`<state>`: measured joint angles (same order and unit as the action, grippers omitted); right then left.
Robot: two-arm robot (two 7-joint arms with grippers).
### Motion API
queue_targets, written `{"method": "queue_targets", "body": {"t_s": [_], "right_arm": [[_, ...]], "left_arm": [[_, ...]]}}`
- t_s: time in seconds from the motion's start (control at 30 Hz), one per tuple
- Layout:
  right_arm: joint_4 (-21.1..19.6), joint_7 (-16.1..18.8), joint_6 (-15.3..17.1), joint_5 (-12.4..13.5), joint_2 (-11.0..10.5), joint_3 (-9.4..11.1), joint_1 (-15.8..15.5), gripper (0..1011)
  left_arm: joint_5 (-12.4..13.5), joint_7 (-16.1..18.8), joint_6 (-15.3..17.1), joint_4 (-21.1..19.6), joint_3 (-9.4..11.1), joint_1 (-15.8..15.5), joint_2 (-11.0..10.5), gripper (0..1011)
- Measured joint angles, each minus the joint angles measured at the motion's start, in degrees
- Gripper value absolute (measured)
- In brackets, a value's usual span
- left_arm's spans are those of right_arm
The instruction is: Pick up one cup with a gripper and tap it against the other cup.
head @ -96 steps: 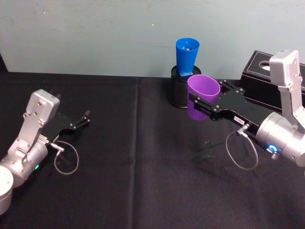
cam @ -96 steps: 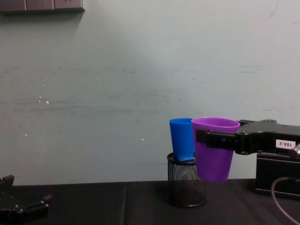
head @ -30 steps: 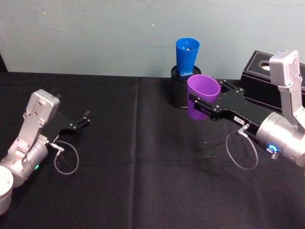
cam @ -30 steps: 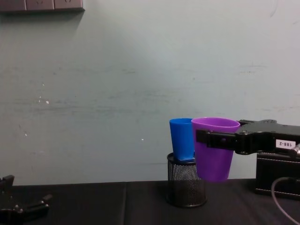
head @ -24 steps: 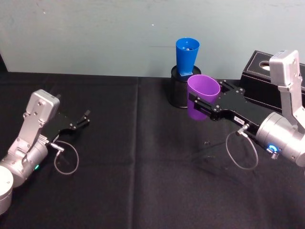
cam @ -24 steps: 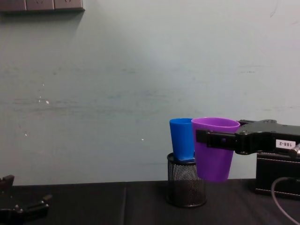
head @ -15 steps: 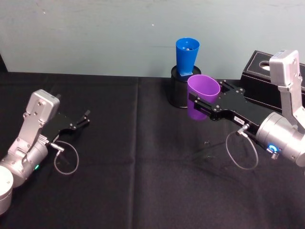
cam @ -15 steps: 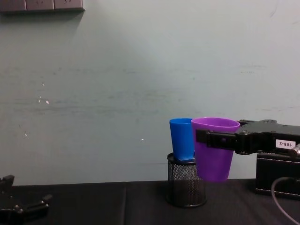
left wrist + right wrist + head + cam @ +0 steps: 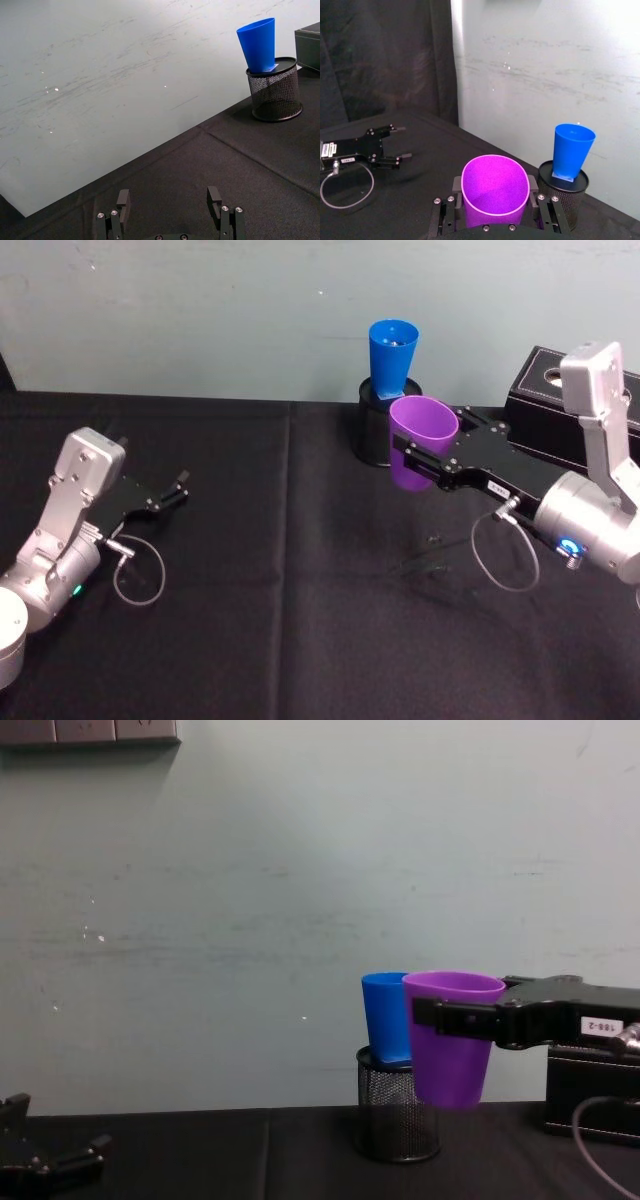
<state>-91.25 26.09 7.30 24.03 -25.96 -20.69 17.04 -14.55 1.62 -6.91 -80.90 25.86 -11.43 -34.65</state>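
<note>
Since the right gripper [image 9: 413,456] is pinching the purple cup [image 9: 422,445] in the air, just beside the blue cup [image 9: 392,358] standing in the mesh pen holder [image 9: 371,436], your pick is done; I'd judge the tap is what's left. Chest view overlaps the cups, so you can't read contact there; right wrist view shows a gap. Left gripper [image 9: 168,497] sits parked far left, fingers spread.
</note>
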Motion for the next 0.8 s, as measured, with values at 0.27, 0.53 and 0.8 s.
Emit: {"method": "queue_targets", "body": {"t_s": [0.27, 0.53, 0.8], "right_arm": [[5.0, 0.2, 1.9, 1.0, 1.1, -1.5, 3.7, 733], [11.1, 0.4, 1.1, 0.9, 3.1, -2.8, 8.7, 733], [16.0, 0.9, 0.1, -0.1, 5.1, -4.1, 13.6, 733]], "left_arm": [[0.0, 0.0, 0.0, 0.0, 0.0, 0.0, 0.0, 1005], [0.0, 0.0, 0.0, 0.0, 0.0, 0.0, 0.0, 1005], [0.0, 0.0, 0.0, 0.0, 0.0, 0.0, 0.0, 1005]]}}
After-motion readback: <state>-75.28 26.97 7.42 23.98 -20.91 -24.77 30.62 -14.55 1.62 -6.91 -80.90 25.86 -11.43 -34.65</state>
